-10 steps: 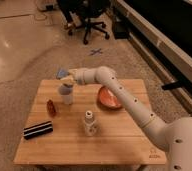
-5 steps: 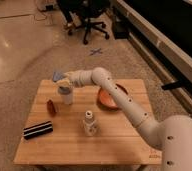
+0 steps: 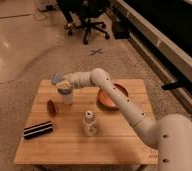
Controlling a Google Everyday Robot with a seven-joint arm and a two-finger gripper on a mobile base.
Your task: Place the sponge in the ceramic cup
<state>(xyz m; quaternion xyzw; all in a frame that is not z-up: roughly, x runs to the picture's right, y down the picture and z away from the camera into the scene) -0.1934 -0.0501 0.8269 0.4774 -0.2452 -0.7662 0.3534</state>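
Observation:
The light-blue sponge [image 3: 56, 79] hangs in the air at the far left of the wooden table [image 3: 114, 140], just being released by my gripper [image 3: 63, 84], which is opening. Directly under the gripper stands the whitish ceramic cup [image 3: 67, 97], upright on the table. The sponge sits just above and slightly left of the cup's rim, which the gripper partly hides. My arm [image 3: 119, 102] reaches in from the lower right across the table.
An orange-red bowl [image 3: 112, 96] lies right of the cup, partly under the arm. A small white bottle [image 3: 89, 123] stands mid-table. A black block with white stripes [image 3: 37, 130] lies front left, with a small reddish-brown object [image 3: 51, 107] near the cup. Office chairs [image 3: 89, 15] stand beyond.
The gripper with the sponge has shifted a little left and down, closer to the cup's rim. Everything else on the table has stayed put.

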